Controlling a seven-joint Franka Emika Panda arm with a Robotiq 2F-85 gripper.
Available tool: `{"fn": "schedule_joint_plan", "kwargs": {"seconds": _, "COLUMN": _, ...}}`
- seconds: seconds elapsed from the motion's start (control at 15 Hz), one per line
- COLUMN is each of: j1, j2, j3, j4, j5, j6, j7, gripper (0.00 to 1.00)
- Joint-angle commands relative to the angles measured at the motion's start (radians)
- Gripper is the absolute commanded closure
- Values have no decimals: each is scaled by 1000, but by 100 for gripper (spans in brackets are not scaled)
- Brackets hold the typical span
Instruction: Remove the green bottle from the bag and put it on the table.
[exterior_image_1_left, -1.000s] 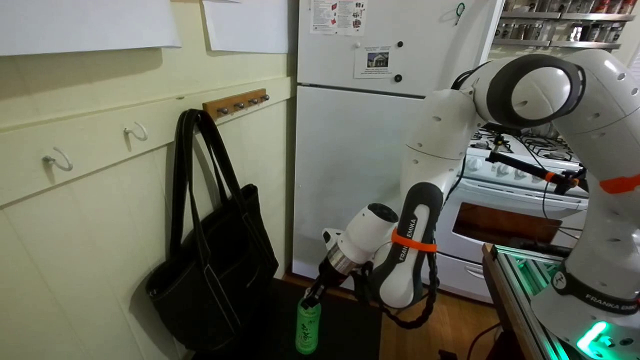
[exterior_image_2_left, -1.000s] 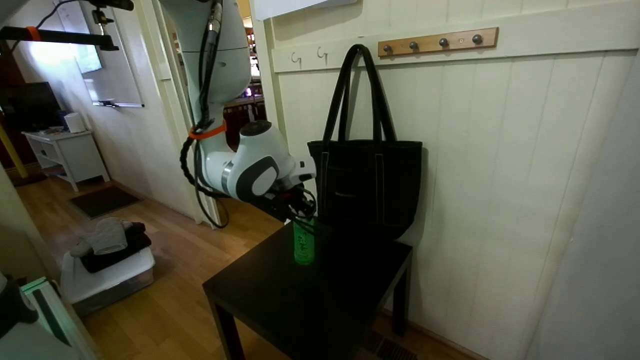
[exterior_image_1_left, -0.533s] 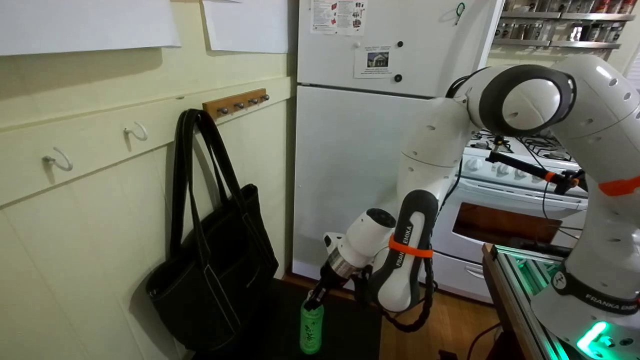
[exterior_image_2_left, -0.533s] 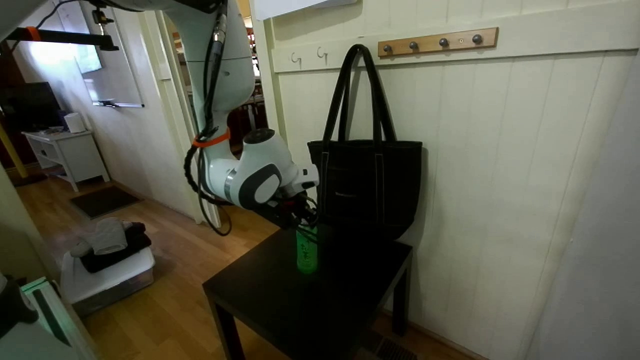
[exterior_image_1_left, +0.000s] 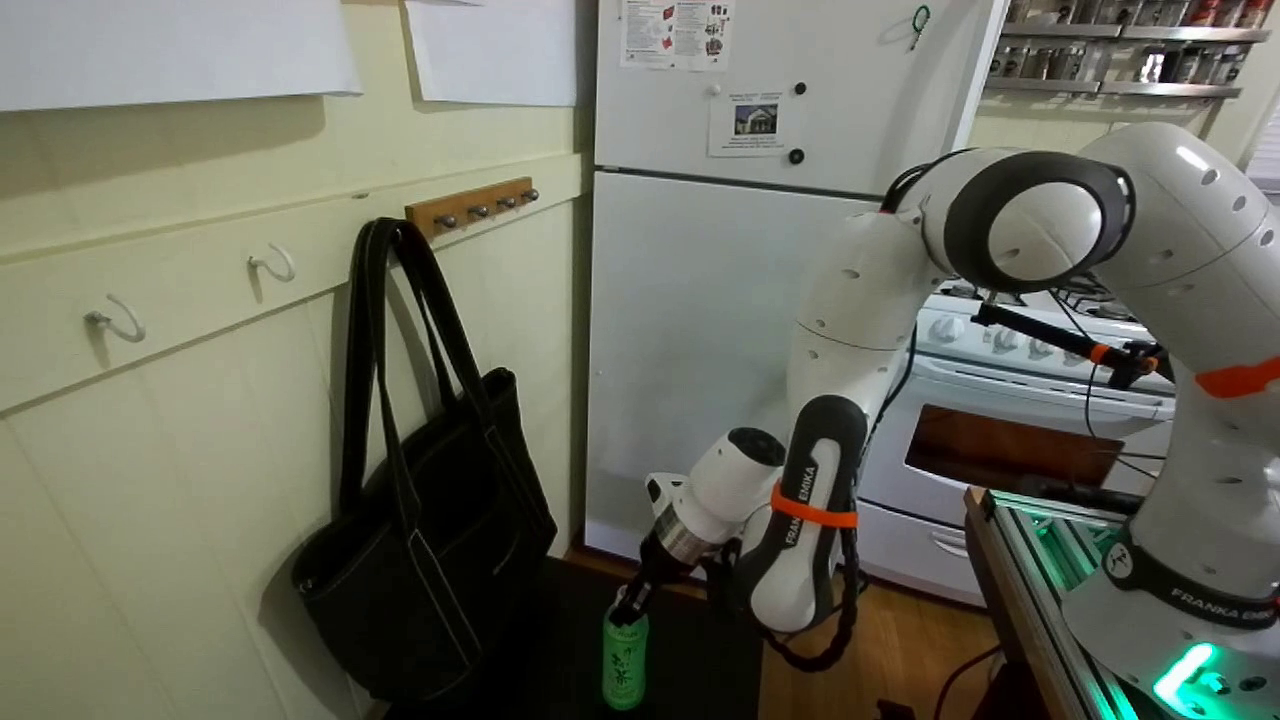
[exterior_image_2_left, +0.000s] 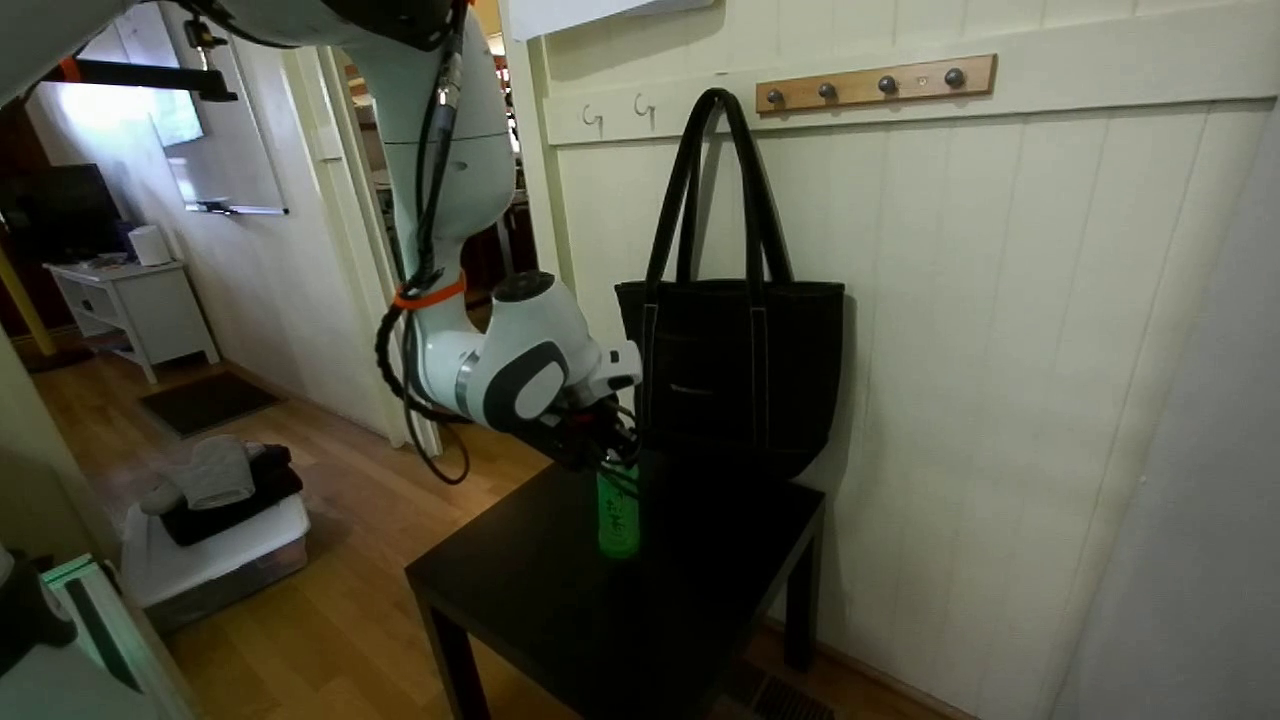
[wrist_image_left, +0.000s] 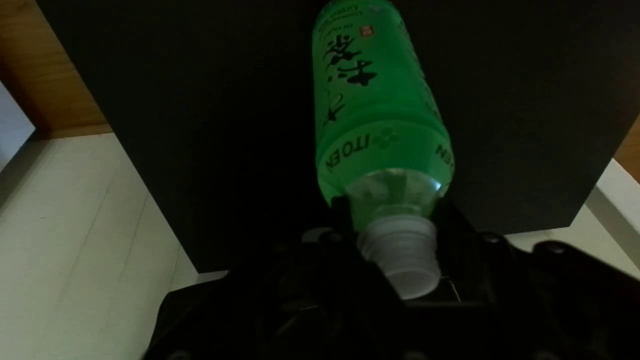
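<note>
Pale wall (exterior_image_2_left: 1000, 300) and black bag (exterior_image_2_left: 740, 370) behind, the gripper (wrist_image_left: 392, 205) holds the green bottle (exterior_image_1_left: 624, 668) between its jaws over the table (exterior_image_2_left: 530, 590) (base contact unclear).

"What's the room like?"
"Cream-painted vertical wall boards (exterior_image_2_left: 1000, 300), crossed by a horizontal cream board (exterior_image_2_left: 1130, 70) bearing a knobbed brown wooden rail (exterior_image_2_left: 857, 92)."
"Underfoot?"
"Honey-brown wooden floor planks (exterior_image_2_left: 345, 530); a dark rectangular mat (exterior_image_2_left: 208, 403) lies near a low white cabinet (exterior_image_2_left: 155, 300)."
"Kitchen side?"
"A tall white two-door refrigerator (exterior_image_1_left: 690, 330), a white gas stove (exterior_image_1_left: 1010, 385), and, higher up, narrow metal shelves (exterior_image_1_left: 1170, 91) of small jars (exterior_image_1_left: 1190, 66)."
"Light?"
"Brightest on the smooth white far wall (exterior_image_2_left: 265, 285)."
</note>
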Motion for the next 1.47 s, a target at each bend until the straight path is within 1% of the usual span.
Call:
{"fn": "schedule_joint_plan", "kwargs": {"seconds": 0.0, "j1": 18, "j2": 32, "j3": -11, "j4": 31, "j5": 16, "j6": -5, "j7": 17, "gripper": 82}}
{"fn": "schedule_joint_plan", "kwargs": {"seconds": 0.73, "j1": 15, "j2": 69, "j3": -9, "j4": 67, "j5": 14, "j6": -14, "j7": 16, "gripper": 82}}
{"fn": "schedule_joint_plan", "kwargs": {"seconds": 0.8, "j1": 19, "j2": 70, "j3": -12, "j4": 68, "j5": 19, "j6": -16, "j7": 17, "gripper": 68}}
{"fn": "schedule_joint_plan", "kwargs": {"seconds": 0.87, "j1": 19, "j2": 72, "j3": -13, "j4": 71, "j5": 20, "j6": -16, "j7": 18, "gripper": 32}}
{"fn": "schedule_joint_plan", "kwargs": {"seconds": 0.93, "j1": 18, "j2": 72, "j3": -12, "j4": 71, "j5": 19, "j6": -16, "j7": 19, "gripper": 30}}
{"fn": "schedule_joint_plan", "kwargs": {"seconds": 1.0, "j1": 20, "j2": 72, "j3": -14, "j4": 72, "j5": 20, "j6": -14, "j7": 18, "gripper": 25}}
{"fn": "schedule_joint_plan", "kwargs": {"seconds": 1.2, "j1": 24, "j2": 67, "j3": -19, "j4": 71, "j5": 20, "j6": -7, "j7": 15, "gripper": 1}}
{"fn": "schedule_joint_plan", "kwargs": {"seconds": 1.4, "j1": 25, "j2": 59, "j3": -21, "j4": 69, "j5": 20, "j6": -2, "j7": 15, "gripper": 0}}
